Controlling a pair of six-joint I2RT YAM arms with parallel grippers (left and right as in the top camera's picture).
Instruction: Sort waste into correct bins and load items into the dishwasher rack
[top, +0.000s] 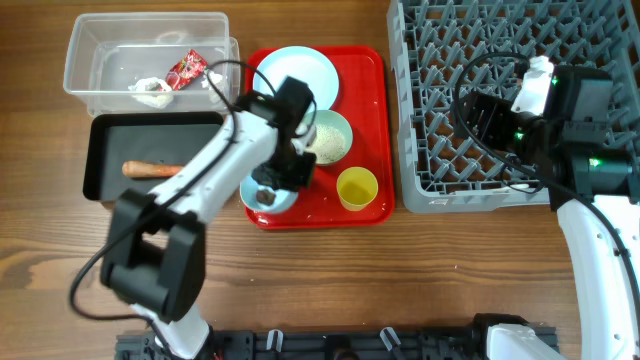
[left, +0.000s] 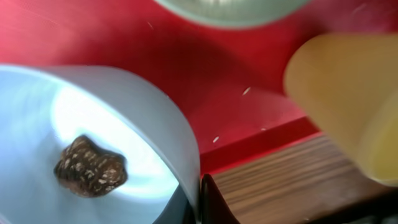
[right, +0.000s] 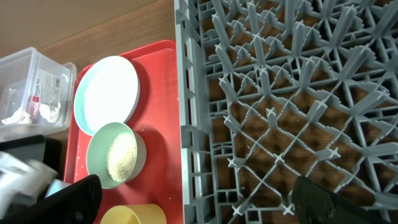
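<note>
My left gripper (top: 277, 182) is shut on the rim of a pale-blue bowl (left: 155, 124) that holds a brown food scrap (left: 90, 167), at the red tray's front left (top: 266, 196). A bowl of white rice (top: 328, 137), a yellow cup (top: 357, 187) and a light-blue plate (top: 297, 75) stand on the tray. My right gripper (right: 199, 202) is open and empty over the grey dishwasher rack (top: 440, 175). The clear bin (top: 100, 50) holds a red wrapper (top: 186, 70) and white paper (top: 150, 90). The black bin (top: 110, 140) holds a carrot (top: 150, 169).
The red tray (top: 372, 100) lies between the bins and the rack. Loose rice grains lie on the tray (left: 245, 91). The right wrist view shows the rack's pegs (right: 261, 93), the plate (right: 106, 93), the rice bowl (right: 118, 155) and the cup (right: 134, 216).
</note>
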